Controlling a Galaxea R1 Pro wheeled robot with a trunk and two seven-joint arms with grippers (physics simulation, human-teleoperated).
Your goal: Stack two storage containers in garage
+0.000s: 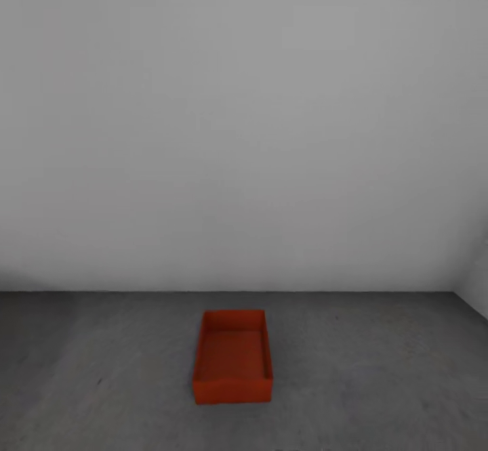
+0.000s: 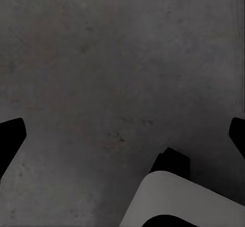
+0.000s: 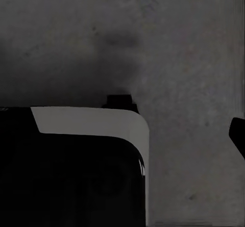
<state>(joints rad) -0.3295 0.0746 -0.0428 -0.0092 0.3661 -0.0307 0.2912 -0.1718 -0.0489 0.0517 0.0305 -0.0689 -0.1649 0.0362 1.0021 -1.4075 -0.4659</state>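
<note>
1. Left gripper (image 2: 122,132): fingertips at the frame's opposite edges, spread wide, holding nothing, over the floor (image 2: 102,58).
2. Right gripper: one fingertip (image 3: 238,135) shows; opening unclear.
3. Container (image 1: 232,356) sits lower centre, long axis running away from the camera, roughly midway between arms.

Head view: even, diffuse illumination; no light source is seen. The wall (image 1: 244,126) is rendered pale grey, slightly darkened toward the lower left corner. The floor (image 1: 102,383) is shown mid-grey and softly grained, without glare. The storage container (image 1: 232,356) is rendered slightly soft; little shadow is cast beside it. Wrist views: dim, low contrast; a blurred dark shadow patch (image 3: 120,40) is seen on concrete. Black forms at the edges are left featureless.
</note>
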